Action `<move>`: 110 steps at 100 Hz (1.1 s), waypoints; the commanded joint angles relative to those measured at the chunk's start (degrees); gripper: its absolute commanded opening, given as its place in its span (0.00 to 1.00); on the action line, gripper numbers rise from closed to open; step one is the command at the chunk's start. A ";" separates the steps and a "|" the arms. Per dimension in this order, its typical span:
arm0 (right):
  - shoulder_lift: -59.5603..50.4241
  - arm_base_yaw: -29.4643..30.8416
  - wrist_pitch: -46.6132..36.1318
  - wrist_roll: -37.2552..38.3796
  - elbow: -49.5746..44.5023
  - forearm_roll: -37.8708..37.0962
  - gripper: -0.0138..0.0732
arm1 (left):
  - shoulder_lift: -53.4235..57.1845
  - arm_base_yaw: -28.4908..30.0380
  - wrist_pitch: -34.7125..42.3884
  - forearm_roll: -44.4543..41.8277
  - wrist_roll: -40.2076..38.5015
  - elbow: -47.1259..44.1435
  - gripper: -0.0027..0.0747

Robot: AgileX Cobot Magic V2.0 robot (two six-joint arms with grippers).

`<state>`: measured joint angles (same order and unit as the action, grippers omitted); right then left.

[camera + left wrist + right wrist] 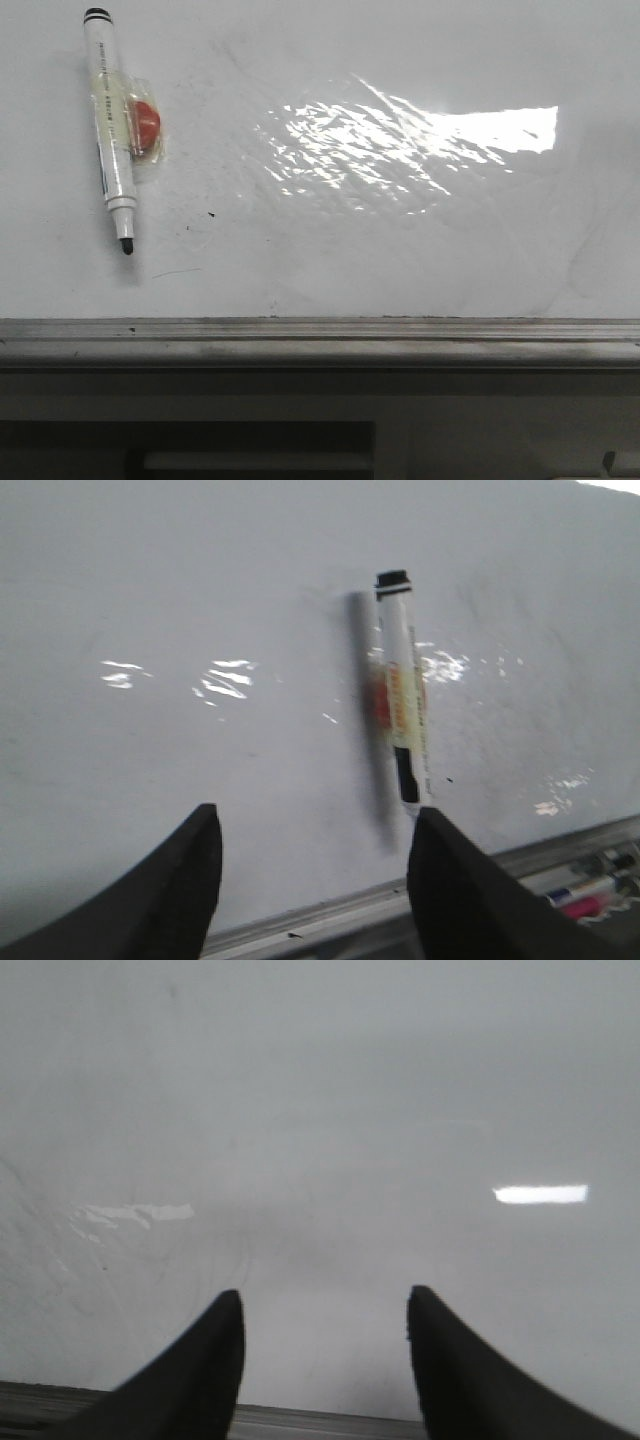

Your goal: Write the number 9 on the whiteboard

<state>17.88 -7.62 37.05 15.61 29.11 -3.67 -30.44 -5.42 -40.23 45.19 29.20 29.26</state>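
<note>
The whiteboard (400,250) fills the front view, glossy white with glare and a scuffed grey edge rail. A white marker (110,125) with a black tip and black end lies on it at the far left, uncapped, with tape and an orange-red piece stuck to its side. No number 9 shows on the board, only tiny specks and a faint scratch. Neither gripper shows in the front view. My left gripper (315,825) is open and empty, with the marker (402,685) just beyond its fingers. My right gripper (325,1305) is open and empty over bare board (320,1110).
The grey metal rail (320,340) runs along the board's near edge. Below it is a dark shelf or frame (250,445). In the left wrist view, a few coloured pens (590,895) lie past the rail.
</note>
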 commanded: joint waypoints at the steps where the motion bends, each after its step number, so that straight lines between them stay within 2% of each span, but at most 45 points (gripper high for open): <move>1: 1.21 0.18 -2.93 -0.61 2.13 0.88 0.65 | -4.60 -3.17 2.53 6.88 2.80 1.99 0.48; 23: 1.21 0.18 -2.93 -0.61 2.13 0.88 0.65 | -16.48 -11.53 4.96 16.75 4.66 2.48 0.47; 42: 1.21 0.18 -1.12 -0.61 2.13 0.88 0.65 | -23.94 -17.51 11.66 17.24 5.98 4.93 0.47; 71: 1.21 0.18 2.24 -0.61 2.13 0.88 0.65 | -32.16 -18.88 12.85 19.94 5.98 5.33 0.46; 78: 1.21 0.18 2.36 -0.61 2.13 0.88 0.65 | -32.97 -18.88 14.26 20.05 5.98 5.33 0.40; 82: 1.21 0.18 2.25 -0.61 2.13 0.88 0.65 | -33.22 -18.88 15.47 20.05 5.98 5.33 0.33; 98: 1.21 0.18 2.16 -0.61 2.13 0.88 0.65 | -33.22 -18.88 18.02 21.11 6.76 5.57 0.00; 104: 1.21 0.18 2.16 -1.39 2.13 1.00 0.65 | -33.22 -18.88 15.67 21.01 11.08 6.31 0.01; 110: 1.21 0.18 1.86 -6.13 2.29 2.61 0.65 | -33.22 -19.04 11.40 21.01 16.03 7.51 0.01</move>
<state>18.11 -7.62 42.81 14.29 29.11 -2.25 -64.16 -24.07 -27.10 64.49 39.04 33.70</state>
